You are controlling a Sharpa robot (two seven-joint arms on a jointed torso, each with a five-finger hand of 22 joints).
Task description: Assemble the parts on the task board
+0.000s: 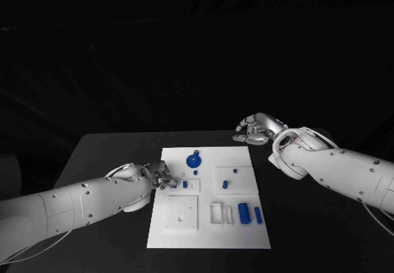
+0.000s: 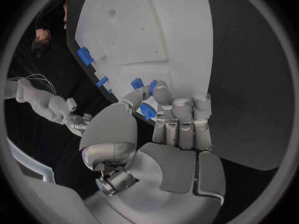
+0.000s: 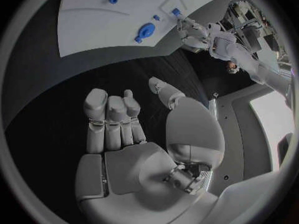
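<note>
**Assembly status: early stage, left hand working at the board edge**

Use the task board (image 1: pixel 209 233) as your reference; it lies in the middle of the worktop (image 1: pixel 107 148).

1. Left hand (image 1: pixel 160 175): it sits at the board's left edge. In the left wrist view its fingers (image 2: pixel 181 115) are closed around a small blue part (image 2: pixel 147 109), pinched against the thumb.
2. Right hand (image 1: pixel 258 129): it hovers off the board's far right corner, above the worktop, fingers curled in and holding nothing.
3. Progress: judge the task as barely begun. A round blue part (image 1: pixel 193 161) and several small blue pieces lie loose on the board, and two blue cylinders (image 1: pixel 249 213) rest near its right edge.

Hidden: you cannot tell whether the held part is already seated in a recess; the fingers cover the contact point.
</note>
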